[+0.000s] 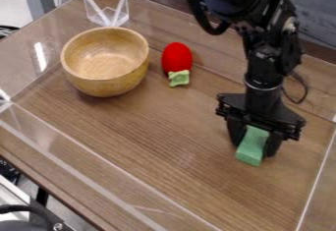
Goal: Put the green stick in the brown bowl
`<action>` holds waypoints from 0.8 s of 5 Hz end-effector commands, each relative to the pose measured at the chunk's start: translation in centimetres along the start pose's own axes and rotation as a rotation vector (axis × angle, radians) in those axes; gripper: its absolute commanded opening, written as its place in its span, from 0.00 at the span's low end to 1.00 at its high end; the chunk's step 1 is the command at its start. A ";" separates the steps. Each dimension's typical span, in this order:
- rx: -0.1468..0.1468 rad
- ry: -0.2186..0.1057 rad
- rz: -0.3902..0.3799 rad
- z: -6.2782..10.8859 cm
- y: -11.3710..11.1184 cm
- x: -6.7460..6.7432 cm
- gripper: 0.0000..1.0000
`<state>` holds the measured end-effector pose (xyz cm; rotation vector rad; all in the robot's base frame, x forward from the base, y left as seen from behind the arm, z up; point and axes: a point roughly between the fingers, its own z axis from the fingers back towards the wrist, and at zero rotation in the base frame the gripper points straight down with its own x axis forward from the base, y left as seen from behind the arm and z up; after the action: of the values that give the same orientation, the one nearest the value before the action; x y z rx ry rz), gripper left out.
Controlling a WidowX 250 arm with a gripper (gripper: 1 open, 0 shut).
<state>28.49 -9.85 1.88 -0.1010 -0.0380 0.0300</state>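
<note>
The green stick (252, 153) lies flat on the wooden table at the right, its near end showing below the hand. My gripper (257, 140) points straight down over it, with one finger on each side of the stick and low against the table. The fingers stand close to the stick's sides, but I cannot tell whether they press on it. The stick's far part is hidden behind the fingers. The brown bowl (105, 62) stands empty at the left, well away from the gripper.
A red strawberry toy (176, 60) with a green leaf lies between the bowl and the arm. Clear plastic walls (39, 142) fence the table, with a folded clear piece (105, 11) behind the bowl.
</note>
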 end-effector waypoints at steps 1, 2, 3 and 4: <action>-0.012 -0.029 -0.029 1.1 -0.8 -0.5 0.00; -0.017 -0.034 -0.057 2.2 0.3 -0.5 0.00; -0.022 -0.040 -0.083 3.4 1.4 -0.4 0.00; -0.025 -0.076 -0.036 6.8 2.8 0.5 0.00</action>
<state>27.82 -6.13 6.74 -0.1169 -0.0563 0.0084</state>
